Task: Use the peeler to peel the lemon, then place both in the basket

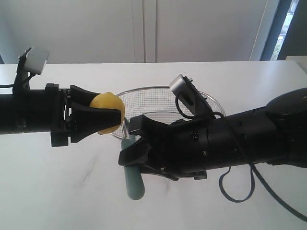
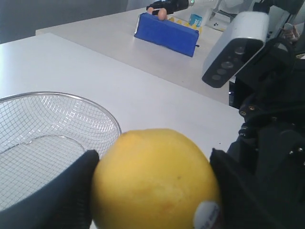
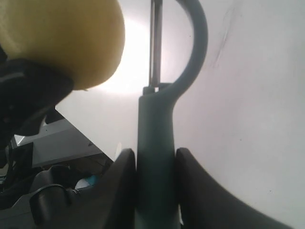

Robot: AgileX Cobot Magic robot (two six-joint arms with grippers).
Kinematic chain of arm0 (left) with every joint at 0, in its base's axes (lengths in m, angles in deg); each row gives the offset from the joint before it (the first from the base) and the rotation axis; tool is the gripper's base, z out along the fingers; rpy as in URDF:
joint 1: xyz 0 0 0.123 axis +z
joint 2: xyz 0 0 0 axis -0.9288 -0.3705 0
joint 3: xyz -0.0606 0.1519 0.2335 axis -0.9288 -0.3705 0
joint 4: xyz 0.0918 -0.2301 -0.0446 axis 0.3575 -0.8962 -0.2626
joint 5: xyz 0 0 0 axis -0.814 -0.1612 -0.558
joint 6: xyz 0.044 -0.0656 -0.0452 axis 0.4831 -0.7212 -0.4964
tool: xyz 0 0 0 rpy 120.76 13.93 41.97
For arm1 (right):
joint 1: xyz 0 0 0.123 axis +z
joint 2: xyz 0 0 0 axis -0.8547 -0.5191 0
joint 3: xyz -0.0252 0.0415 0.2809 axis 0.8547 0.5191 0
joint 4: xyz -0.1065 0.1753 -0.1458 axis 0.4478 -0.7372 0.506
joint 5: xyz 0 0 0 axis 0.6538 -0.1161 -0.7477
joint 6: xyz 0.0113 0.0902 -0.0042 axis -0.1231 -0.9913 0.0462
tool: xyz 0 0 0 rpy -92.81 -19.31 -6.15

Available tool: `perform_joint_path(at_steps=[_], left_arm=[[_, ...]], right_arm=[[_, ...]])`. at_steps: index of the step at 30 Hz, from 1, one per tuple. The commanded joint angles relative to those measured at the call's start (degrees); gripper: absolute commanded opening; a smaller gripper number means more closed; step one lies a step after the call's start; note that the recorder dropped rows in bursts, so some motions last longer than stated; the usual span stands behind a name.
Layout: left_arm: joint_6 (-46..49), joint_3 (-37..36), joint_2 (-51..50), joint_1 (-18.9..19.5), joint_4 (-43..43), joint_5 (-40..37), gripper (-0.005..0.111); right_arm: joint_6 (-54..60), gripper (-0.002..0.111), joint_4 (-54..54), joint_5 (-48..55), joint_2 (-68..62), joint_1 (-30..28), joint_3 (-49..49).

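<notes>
The yellow lemon (image 1: 109, 112) hangs above the table, pinched in my left gripper (image 1: 106, 116), which is shut on it. In the left wrist view the lemon (image 2: 155, 181) fills the gap between both black fingers, its white sticker (image 2: 207, 214) low beside one of them. My right gripper (image 1: 130, 158) is shut on the teal handle of the peeler (image 1: 133, 181), just below the lemon. The peeler (image 3: 156, 157) points its looped head and metal blade (image 3: 153, 43) up beside the lemon (image 3: 62, 40). The wire-mesh basket (image 1: 158, 91) sits behind both grippers.
A blue box (image 2: 167, 34) lies on a far table in the left wrist view. The right arm's grey camera housing (image 1: 181, 86) hangs over the basket's rim. White tabletop (image 1: 72, 191) spreads in front of the grippers.
</notes>
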Motion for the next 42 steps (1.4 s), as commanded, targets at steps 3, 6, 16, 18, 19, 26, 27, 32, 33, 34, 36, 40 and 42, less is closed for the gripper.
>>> perform_joint_path(at_steps=[3, 6, 16, 18, 19, 26, 27, 32, 33, 34, 36, 40, 42], left_arm=[[9.28, 0.53, -0.67, -0.09, -1.47, -1.82, 0.000], [9.28, 0.53, -1.47, -0.09, -1.47, -1.84, 0.000], [9.28, 0.53, -1.99, -0.09, -1.47, -2.69, 0.000], [9.28, 0.53, -1.99, -0.09, -1.47, -2.69, 0.000], [9.28, 0.53, -1.99, -0.09, -1.47, -2.69, 0.000], [9.28, 0.53, -1.99, -0.09, -1.47, -2.69, 0.000], [9.28, 0.53, -1.99, -0.09, -1.47, -2.69, 0.000], [9.28, 0.53, -1.99, -0.09, -1.47, -2.69, 0.000], [9.28, 0.53, -1.99, -0.09, -1.47, -2.69, 0.000], [9.28, 0.53, -1.99, -0.09, -1.47, -2.69, 0.000], [9.28, 0.53, -1.99, -0.09, -1.47, -2.69, 0.000], [9.28, 0.53, -1.99, -0.09, -1.47, -2.69, 0.000], [9.28, 0.53, -1.99, -0.09, -1.47, -2.69, 0.000]], right_arm=[[0.70, 0.000, -0.57, 0.59, 0.03, 0.05, 0.10], [0.70, 0.000, -0.57, 0.59, 0.03, 0.05, 0.10], [0.70, 0.000, -0.09, -2.00, 0.35, 0.05, 0.10], [0.70, 0.000, -0.09, -2.14, 0.61, 0.05, 0.10], [0.70, 0.000, -0.09, -2.40, 0.85, 0.05, 0.10], [0.70, 0.000, -0.09, -3.97, 3.41, 0.05, 0.10], [0.70, 0.000, -0.09, -3.97, 3.68, 0.05, 0.10], [0.70, 0.000, -0.09, -4.47, 5.25, 0.05, 0.10], [0.70, 0.000, -0.09, -4.60, 5.76, 0.05, 0.10], [0.70, 0.000, -0.09, -4.90, 6.28, 0.05, 0.10], [0.70, 0.000, -0.09, -5.07, 7.29, 0.05, 0.10], [0.70, 0.000, 0.48, -5.07, 10.45, 0.05, 0.10], [0.70, 0.000, 1.15, -5.07, 12.44, 0.05, 0.10]])
